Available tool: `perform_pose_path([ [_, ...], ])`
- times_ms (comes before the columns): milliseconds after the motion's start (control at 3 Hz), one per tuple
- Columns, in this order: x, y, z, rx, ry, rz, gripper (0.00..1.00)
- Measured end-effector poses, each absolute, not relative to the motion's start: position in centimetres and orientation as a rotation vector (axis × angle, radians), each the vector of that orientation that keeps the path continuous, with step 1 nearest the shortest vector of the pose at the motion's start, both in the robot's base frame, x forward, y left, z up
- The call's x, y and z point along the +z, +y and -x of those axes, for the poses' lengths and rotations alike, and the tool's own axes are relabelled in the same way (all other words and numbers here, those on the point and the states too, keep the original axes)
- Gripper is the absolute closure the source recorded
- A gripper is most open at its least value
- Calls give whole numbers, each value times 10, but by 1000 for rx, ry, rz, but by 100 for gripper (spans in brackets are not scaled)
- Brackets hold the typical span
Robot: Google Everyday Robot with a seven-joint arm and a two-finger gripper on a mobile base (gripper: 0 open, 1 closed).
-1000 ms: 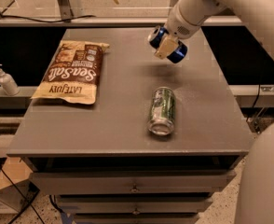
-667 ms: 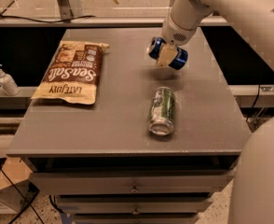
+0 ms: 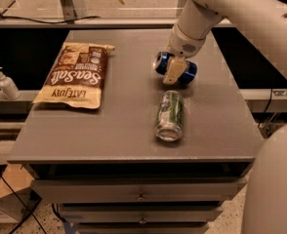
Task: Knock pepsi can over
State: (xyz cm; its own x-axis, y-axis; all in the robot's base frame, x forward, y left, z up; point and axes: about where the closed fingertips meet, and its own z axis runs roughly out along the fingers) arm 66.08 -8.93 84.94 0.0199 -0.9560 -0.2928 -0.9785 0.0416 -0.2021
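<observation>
The pepsi can (image 3: 189,70) lies on its side just beyond the green can (image 3: 169,115), on or barely above the desk (image 3: 114,130). The hand (image 3: 175,71) is opening around its middle. The tipping looks nearly done; next it should lift clear.

On the worktop (image 3: 124,130), a snack bag (image 3: 75,77) lies flat at the left. The pepsi can (image 3: 159,63) is on its side right of centre, towards the back, being released by the pincer (image 3: 175,77), which reaches in from the right rear. Just in front of it lies a second can (image 3: 170,115), its end towards the front edge. A pump bottle (image 3: 7,84) stands left of the worktop.
</observation>
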Motion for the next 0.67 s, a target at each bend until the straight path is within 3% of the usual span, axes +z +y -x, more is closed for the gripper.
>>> perform_pose_path([
  [333,841,-88,-646,270,1940,1939,0],
  [667,840,-83,-644,302,1933,1929,0],
])
